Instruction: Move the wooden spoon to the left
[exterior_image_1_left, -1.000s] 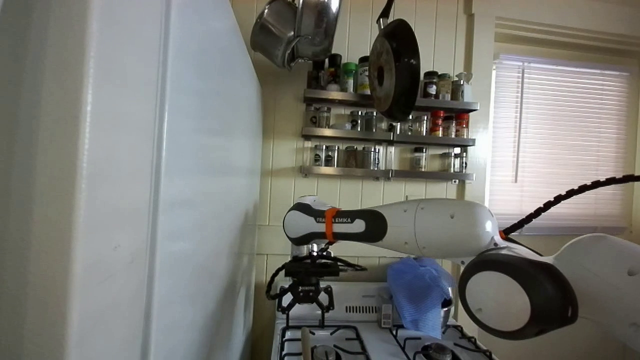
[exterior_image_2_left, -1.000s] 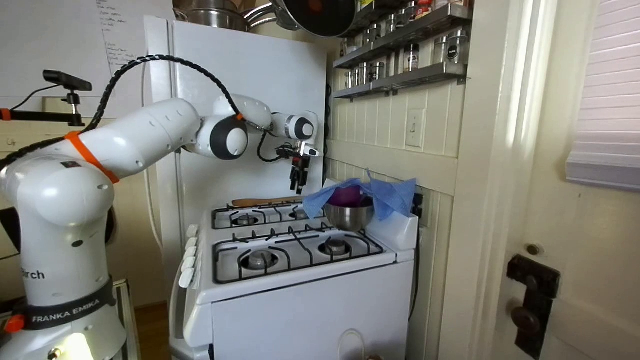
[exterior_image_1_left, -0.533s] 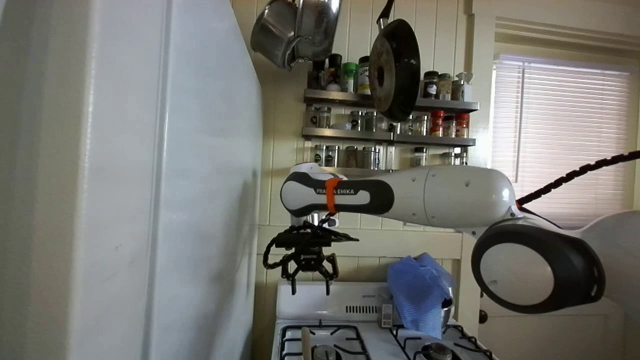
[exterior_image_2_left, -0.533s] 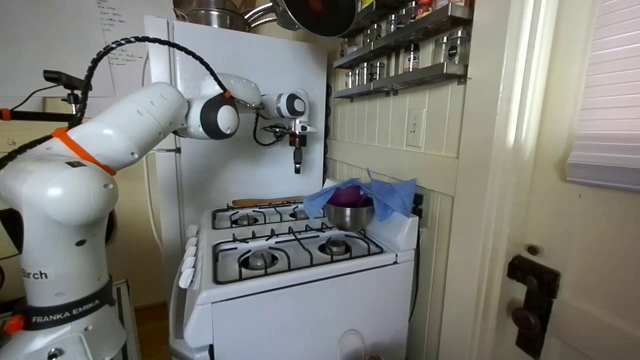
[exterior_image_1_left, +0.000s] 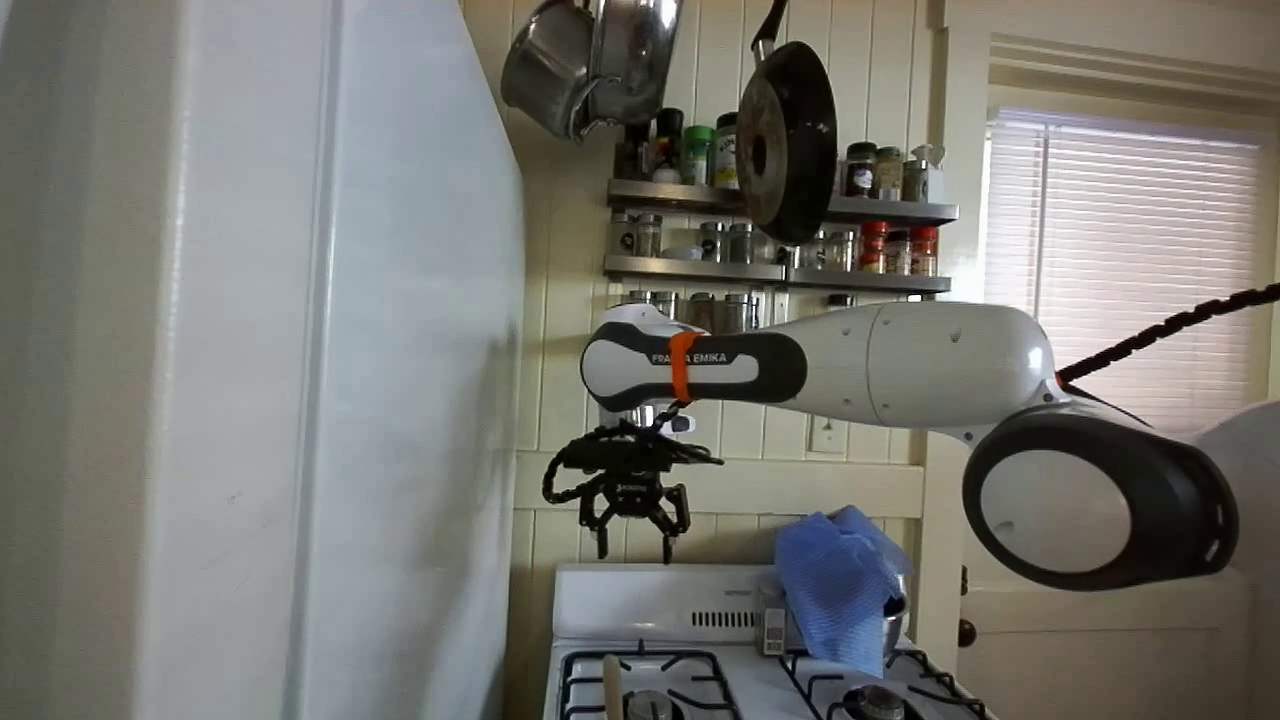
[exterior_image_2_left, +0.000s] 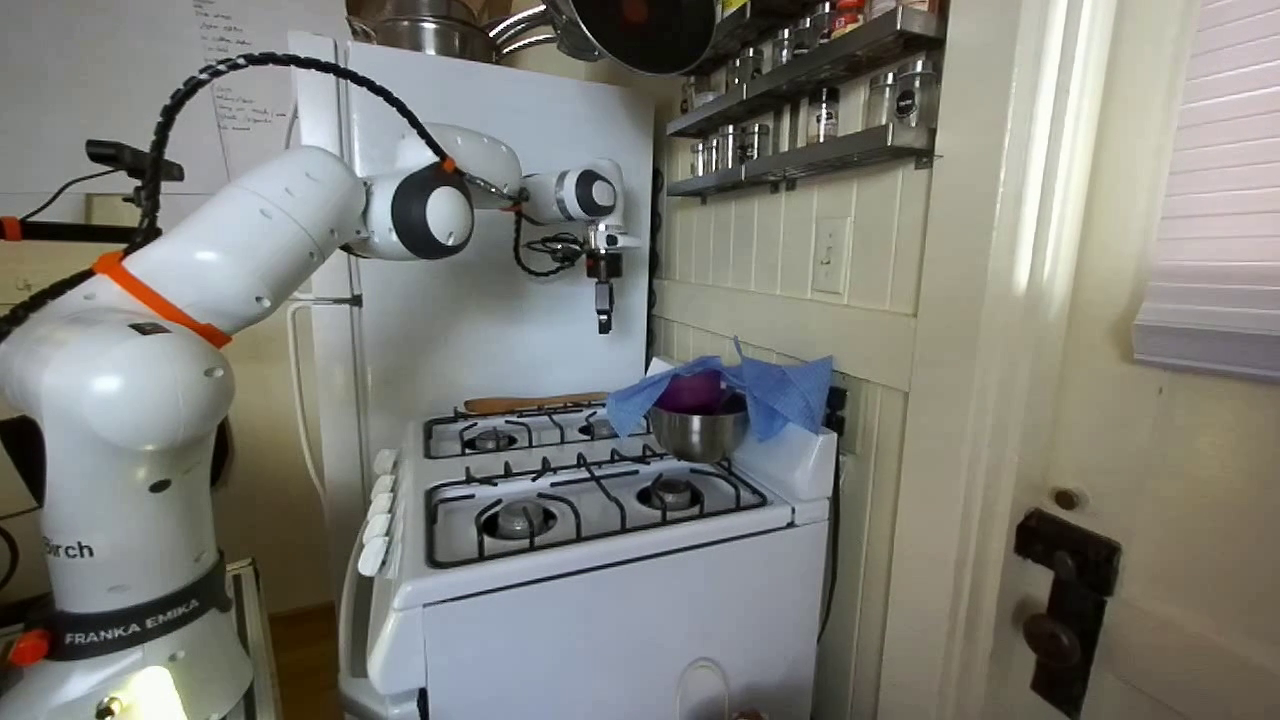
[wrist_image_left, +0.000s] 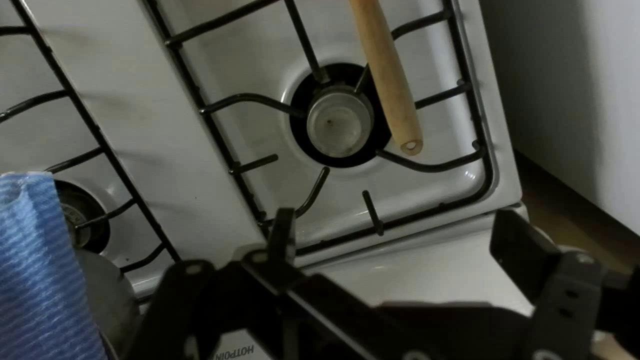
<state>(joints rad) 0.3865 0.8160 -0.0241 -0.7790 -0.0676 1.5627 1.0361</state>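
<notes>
Gripper (exterior_image_1_left: 635, 556): yours hangs in the air over the stove (exterior_image_2_left: 620, 620), pointing down, and sits well above the cooking surface in both exterior views.
Fingers (wrist_image_left: 283, 235): spread well apart, with a wide gap between the two tips; in the wrist view you see one near the centre and one to the right.
Wooden spoon (wrist_image_left: 387, 75): lies over the bars of a grate (wrist_image_left: 245, 96). In an exterior view you find the spoon (exterior_image_2_left: 530, 404) on the far grate, broader end to the left, handle running right. In an exterior view only the pale handle (exterior_image_1_left: 612, 685) shows, on the left grate at the near edge.
Spoon to fingers: below your tips and apart from them. In the wrist view the holed handle end lies on the far side of the fingertips, between the two from left to right; the shaft runs on and out at the far edge.
Burner cap (wrist_image_left: 340, 122): just left of the handle in the wrist view.
Blue cloth (wrist_image_left: 40, 270): at the left edge of the wrist view. In an exterior view the cloth (exterior_image_2_left: 790, 395) hangs over the rim of a metal bowl (exterior_image_2_left: 700, 437) with a purple thing (exterior_image_2_left: 690, 392) in it.
Fridge (exterior_image_2_left: 500, 340): far side of the stove, behind the spoon.
</notes>
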